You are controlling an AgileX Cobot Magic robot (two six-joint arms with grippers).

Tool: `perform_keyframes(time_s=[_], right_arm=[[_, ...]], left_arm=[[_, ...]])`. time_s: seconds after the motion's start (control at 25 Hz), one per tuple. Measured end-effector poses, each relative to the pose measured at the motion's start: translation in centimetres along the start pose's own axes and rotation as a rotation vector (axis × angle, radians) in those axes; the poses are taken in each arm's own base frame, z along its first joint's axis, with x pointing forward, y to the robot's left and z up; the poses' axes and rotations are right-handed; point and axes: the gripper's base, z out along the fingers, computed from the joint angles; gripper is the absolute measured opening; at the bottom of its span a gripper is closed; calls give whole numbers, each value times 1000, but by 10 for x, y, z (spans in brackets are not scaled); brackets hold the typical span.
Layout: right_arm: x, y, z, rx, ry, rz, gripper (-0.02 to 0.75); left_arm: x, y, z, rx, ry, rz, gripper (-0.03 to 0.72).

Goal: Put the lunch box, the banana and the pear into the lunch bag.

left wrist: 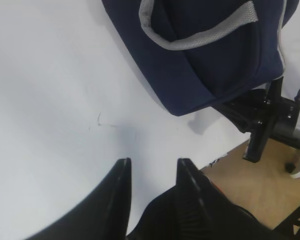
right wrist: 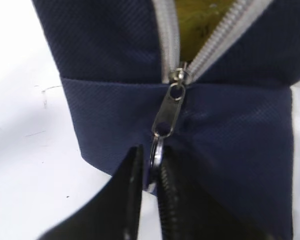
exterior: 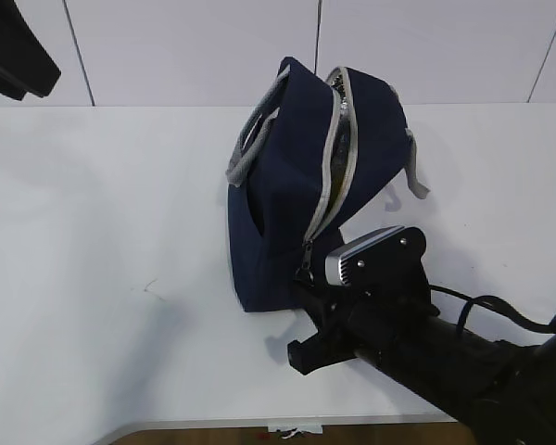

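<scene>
The left claw (left wrist: 152,172) hangs over bare worktop (exterior: 102,278) at the left, released, its jaws apart with nothing between them; in the exterior view only a dark part of that arm shows at the upper left corner. The lunch bag (exterior: 287,213) lies tipped on its side just right of the worktop's centre, well apart from the left claw, one grey handle (exterior: 252,139) looped on its left face. The grey zipper (exterior: 338,158) runs along the bag from the far upper end down toward the near edge, and its track is parted for most of that length; through the gap the right wrist view shows something yellow (right wrist: 197,17), too little of it to say whether it is the banana or the pear. The lunch box is not visible in any view. The slider sits at the near lower end of the track, with the ring pull (right wrist: 156,150) hanging below it. The right claw (right wrist: 152,172) is closing on the ring pull, approaching from the near side directly in line with the zipper. Judgement: the right arm is the working arm, and any pull must follow the zipper's long axis, away from the claw toward the bag's far end.
</scene>
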Motion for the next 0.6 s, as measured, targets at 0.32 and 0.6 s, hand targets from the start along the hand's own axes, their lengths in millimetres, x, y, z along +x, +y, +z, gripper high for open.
perform_keyframes(time_s=[0.32,0.6], right_arm=[[0,0,0,1,0,1,-11],[-11,1,-7,0,31,7,-11]], left_arm=[[0,0,0,2,0,-1,235],[0,-3,0,28,-4,-9,235]])
